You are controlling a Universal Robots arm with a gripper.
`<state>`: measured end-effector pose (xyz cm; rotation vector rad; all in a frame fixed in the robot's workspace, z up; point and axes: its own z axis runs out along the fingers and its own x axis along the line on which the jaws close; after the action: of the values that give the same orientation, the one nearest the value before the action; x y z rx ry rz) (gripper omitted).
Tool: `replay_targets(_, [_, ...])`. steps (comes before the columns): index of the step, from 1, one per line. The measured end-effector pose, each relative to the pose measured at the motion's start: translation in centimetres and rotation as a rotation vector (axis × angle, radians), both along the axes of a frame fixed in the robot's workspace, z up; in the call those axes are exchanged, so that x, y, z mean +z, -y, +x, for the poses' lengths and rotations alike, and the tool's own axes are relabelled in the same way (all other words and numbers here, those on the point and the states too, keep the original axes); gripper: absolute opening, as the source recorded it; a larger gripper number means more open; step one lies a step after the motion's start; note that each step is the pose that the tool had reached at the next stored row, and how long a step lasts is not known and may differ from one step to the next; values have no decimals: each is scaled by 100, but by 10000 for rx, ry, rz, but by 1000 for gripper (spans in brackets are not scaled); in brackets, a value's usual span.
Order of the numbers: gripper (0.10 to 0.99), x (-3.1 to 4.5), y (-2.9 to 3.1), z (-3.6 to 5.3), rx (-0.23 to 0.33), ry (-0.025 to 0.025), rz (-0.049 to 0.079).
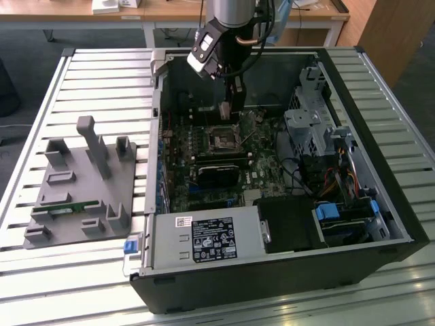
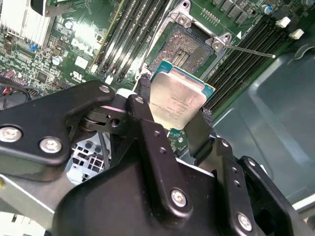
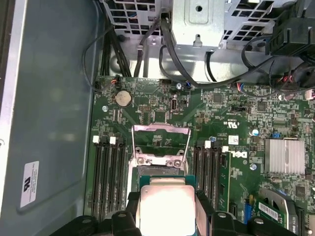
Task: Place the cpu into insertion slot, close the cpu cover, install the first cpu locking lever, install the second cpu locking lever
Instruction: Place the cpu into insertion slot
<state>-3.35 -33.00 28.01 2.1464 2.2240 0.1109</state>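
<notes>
my end effector (image 3: pixel 167 200) grips the cpu (image 3: pixel 167 212) by two opposite edges, close to the insertion slot (image 3: pixel 160 171) on the green motherboard (image 3: pixel 231 118), whose cpu cover (image 3: pixel 161 143) stands flipped open.

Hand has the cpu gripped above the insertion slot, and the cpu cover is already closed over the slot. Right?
Not quite. The cpu cover is open, swung back off the insertion slot, as the first wrist view shows. The rest holds: the hand grips the cpu above the slot.
</notes>
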Motion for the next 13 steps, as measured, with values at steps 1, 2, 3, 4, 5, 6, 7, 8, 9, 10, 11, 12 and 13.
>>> replay_targets(1, [529, -11, 0, 0, 0, 0, -1])
replay_targets(2, [529, -23, 0, 0, 0, 0, 0])
replay_targets(3, [529, -34, 0, 0, 0, 0, -1])
replay_targets(4, [529, -44, 0, 0, 0, -1, 0])
replay_targets(5, [529, -53, 0, 0, 0, -1, -1])
replay_targets(6, [529, -62, 0, 0, 0, 0, 0])
replay_targets(7, [529, -71, 0, 0, 0, 1, 0])
replay_targets(8, [529, -80, 0, 0, 0, 0, -1])
replay_targets(9, [529, -90, 0, 0, 0, 0, -1])
replay_targets(10, [529, -101, 0, 0, 0, 0, -1])
replay_targets(11, [529, -111, -1, 0, -1, 0, -1])
replay_targets(12, [529, -123, -2, 0, -1, 0, -1])
replay_targets(13, [529, -136, -3, 0, -1, 1, -1])
